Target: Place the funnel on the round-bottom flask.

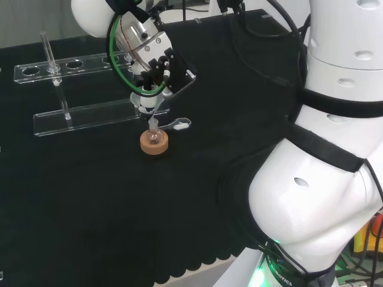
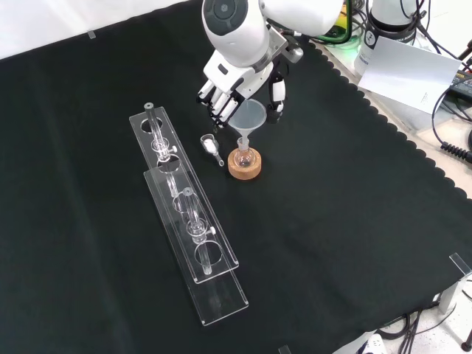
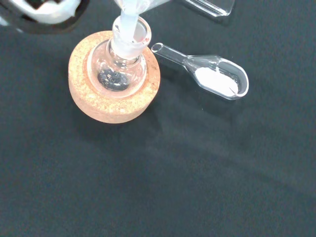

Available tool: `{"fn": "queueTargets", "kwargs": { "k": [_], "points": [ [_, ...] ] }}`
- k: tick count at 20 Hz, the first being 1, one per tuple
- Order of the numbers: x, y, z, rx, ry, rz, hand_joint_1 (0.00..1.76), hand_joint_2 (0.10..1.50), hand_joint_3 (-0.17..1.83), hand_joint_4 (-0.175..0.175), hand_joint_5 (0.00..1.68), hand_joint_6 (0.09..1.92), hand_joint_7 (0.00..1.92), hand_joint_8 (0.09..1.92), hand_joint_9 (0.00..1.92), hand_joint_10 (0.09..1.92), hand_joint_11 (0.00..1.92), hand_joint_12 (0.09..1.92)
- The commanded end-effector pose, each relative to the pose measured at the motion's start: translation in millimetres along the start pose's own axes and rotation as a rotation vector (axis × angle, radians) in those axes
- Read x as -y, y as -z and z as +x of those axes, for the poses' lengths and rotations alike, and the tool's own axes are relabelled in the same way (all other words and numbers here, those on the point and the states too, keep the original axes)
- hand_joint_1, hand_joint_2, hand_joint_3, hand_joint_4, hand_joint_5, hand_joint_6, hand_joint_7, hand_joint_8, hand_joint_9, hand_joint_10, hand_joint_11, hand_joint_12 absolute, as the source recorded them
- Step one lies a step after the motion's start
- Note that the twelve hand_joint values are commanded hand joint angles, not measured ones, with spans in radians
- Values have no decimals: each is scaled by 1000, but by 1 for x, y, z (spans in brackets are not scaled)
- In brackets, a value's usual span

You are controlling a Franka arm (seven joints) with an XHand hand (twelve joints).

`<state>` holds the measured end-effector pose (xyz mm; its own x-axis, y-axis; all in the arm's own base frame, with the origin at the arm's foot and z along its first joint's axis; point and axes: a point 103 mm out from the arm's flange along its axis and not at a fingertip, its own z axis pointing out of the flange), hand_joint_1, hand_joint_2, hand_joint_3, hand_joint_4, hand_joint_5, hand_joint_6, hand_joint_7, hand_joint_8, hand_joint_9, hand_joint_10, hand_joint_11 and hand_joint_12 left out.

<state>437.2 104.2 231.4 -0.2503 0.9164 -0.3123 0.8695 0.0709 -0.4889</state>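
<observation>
A small clear round-bottom flask [image 2: 244, 155] stands upright in a cork ring [image 2: 244, 168] near the middle of the cloth. A clear funnel [image 2: 250, 118] is above it, its stem [image 3: 129, 22] reaching into the flask's neck [image 3: 132, 37]. The black and white hand [image 2: 237, 82] comes down from above, with fingers on one side of the funnel's cone and the thumb on the other, pinching it. In the head view the hand [image 1: 153, 67] hangs right over the flask [image 1: 154, 137], and the funnel is largely hidden beneath it.
A small glass scoop [image 3: 217, 79] with white powder lies on the cloth close beside the cork ring [image 3: 114, 106]. A long clear rack [image 2: 193, 221] with a couple of tubes lies left of the flask in the front view. The arm's big white links [image 1: 335, 149] stand at the head view's right.
</observation>
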Motion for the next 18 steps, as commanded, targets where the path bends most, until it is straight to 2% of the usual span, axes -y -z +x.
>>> {"fn": "queueTargets", "kwargs": {
  "k": [1, 14, 18],
  "points": [
    [-4, -8, -3, -2, -1, 7, 759, 687, 523, -53, 379, 462, 280, 807, 576, 714, 105, 1402],
    [-5, -15, -1, -27, 3, 15, 755, 686, 526, -56, 360, 395, 229, 802, 541, 734, 103, 1404],
    [-3, -16, -3, -37, 5, 10, 741, 680, 528, -57, 327, 273, 156, 788, 499, 749, 89, 1412]
  ]
}}
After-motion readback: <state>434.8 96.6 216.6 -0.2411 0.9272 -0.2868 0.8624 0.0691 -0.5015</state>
